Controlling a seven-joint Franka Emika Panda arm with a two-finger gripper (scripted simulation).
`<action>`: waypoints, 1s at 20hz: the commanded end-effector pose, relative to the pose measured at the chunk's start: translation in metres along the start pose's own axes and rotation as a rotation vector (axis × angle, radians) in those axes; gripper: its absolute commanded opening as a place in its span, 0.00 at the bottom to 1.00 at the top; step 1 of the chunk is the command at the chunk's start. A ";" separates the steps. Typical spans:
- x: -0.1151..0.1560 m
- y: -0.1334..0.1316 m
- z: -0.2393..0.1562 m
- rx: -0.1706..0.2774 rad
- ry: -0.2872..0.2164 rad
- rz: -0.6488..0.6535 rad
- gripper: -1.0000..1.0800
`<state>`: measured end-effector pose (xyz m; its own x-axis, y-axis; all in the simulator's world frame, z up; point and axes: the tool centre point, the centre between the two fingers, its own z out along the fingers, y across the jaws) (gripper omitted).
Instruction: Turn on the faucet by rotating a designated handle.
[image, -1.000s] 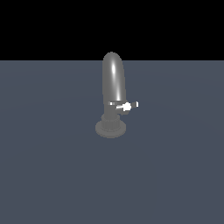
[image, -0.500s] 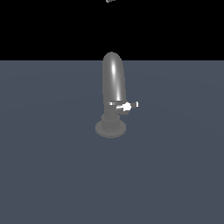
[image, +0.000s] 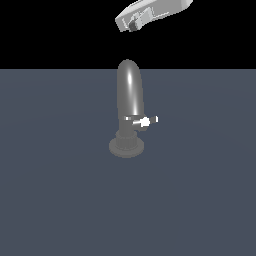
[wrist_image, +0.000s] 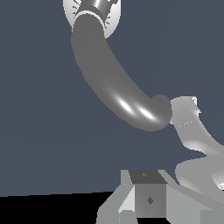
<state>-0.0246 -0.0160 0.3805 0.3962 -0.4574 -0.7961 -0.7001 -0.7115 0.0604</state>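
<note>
In the exterior view we see the faucet (image: 129, 111) standing mid-floor, the handle (image: 145, 120) jutting toward that view's right from its lower stem, and the gripper (image: 134, 24) high above the spout, well apart. In the wrist view we look down the arched spout; whether the fingers (wrist_image: 186, 117) are spread, we cannot tell.
</note>
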 end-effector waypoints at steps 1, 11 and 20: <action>0.016 -0.004 -0.001 0.021 -0.055 0.044 0.00; 0.080 -0.012 0.003 0.109 -0.280 0.225 0.00; 0.131 -0.011 0.017 0.184 -0.465 0.376 0.00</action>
<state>0.0238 -0.0565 0.2735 -0.1305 -0.3642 -0.9222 -0.8462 -0.4437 0.2949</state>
